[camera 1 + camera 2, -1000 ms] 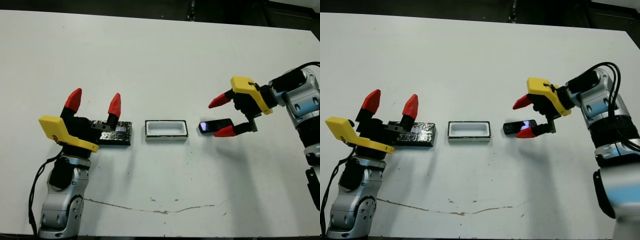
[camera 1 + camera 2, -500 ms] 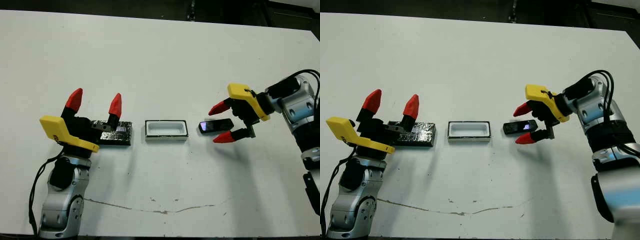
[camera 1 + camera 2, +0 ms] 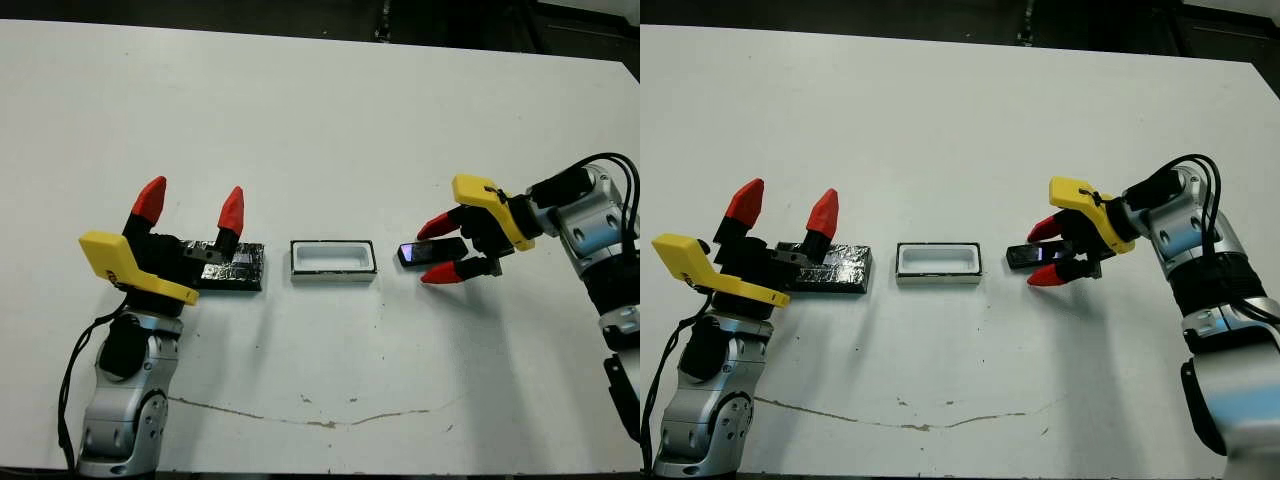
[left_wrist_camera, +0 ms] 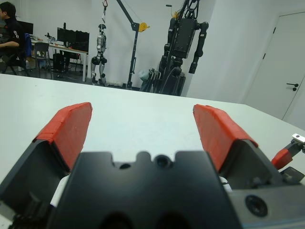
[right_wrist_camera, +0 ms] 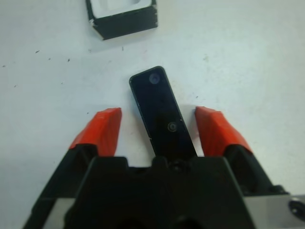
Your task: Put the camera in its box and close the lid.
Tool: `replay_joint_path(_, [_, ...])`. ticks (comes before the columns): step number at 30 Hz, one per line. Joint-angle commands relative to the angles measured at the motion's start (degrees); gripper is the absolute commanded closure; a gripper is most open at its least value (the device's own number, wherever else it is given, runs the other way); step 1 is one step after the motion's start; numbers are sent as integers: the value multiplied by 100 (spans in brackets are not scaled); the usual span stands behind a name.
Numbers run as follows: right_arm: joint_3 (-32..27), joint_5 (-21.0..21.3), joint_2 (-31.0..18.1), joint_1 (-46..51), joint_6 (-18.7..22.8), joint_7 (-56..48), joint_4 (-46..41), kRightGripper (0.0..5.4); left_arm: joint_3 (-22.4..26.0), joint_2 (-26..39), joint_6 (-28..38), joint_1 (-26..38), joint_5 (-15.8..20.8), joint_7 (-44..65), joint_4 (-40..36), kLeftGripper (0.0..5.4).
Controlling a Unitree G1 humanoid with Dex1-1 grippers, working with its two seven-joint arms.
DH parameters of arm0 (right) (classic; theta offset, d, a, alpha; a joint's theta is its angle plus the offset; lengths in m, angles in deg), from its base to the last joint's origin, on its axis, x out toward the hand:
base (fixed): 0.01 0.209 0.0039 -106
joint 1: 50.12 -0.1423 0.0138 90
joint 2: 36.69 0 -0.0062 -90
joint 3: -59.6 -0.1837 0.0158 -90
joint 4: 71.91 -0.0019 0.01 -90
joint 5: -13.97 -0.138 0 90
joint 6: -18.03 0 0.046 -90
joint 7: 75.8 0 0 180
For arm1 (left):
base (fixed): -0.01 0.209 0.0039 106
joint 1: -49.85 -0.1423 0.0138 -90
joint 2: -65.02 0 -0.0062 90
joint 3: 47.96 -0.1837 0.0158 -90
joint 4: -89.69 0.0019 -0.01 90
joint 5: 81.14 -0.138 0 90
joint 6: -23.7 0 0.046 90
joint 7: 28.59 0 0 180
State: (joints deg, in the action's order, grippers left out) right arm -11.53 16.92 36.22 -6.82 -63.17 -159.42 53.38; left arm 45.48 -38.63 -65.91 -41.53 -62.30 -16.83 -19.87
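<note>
Fingers of my right gripper (image 3: 445, 249) stand spread on either side of the camera (image 5: 161, 109), with a gap on each flank and nothing held. That glossy black bar lies flat on the white table (image 3: 330, 120), its long axis running along the fingers and toward the box (image 3: 333, 259), a short way from it. My right arm is the nearer one. My left gripper (image 3: 189, 209) is wide open and empty, above the near end of the glittery speckled lid (image 3: 235, 267). I judge the grasp is next.
</note>
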Motion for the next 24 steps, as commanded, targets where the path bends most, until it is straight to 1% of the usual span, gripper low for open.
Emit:
replay_joint_path(1, [-26,-19,-43,230,-65,90,-183,208,11,33,-4,-46,-19,13,28,0])
replay_joint_path(3, [-71,-90,-35,260,-151,74,-171,238,12,38,21,-54,-38,16,31,0])
replay_joint_path(7, [-53,-114,-64,253,39,66,-225,301,23,36,31,-51,-23,25,45,0])
replay_joint_path(8, [-50,-98,-86,264,31,93,-281,315,24,38,20,-49,-19,23,43,0])
replay_joint_path(11, [-69,-108,-130,277,-201,60,-335,360,15,34,0,-42,-53,-14,22,0])
replay_joint_path(12, [-76,-128,-133,265,-219,17,-310,373,11,29,-21,-40,-74,-44,5,0])
replay_joint_path(19, [-75,-116,-219,237,-242,-53,-512,375,19,42,-36,-25,-32,-17,0,0])
replay_joint_path(22, [-74,23,-342,299,-102,136,-936,375,25,70,-10,-12,-38,17,11,0])
replay_joint_path(24, [-166,18,-396,386,138,308,-1265,375,28,74,-39,-4,-12,24,4,0])
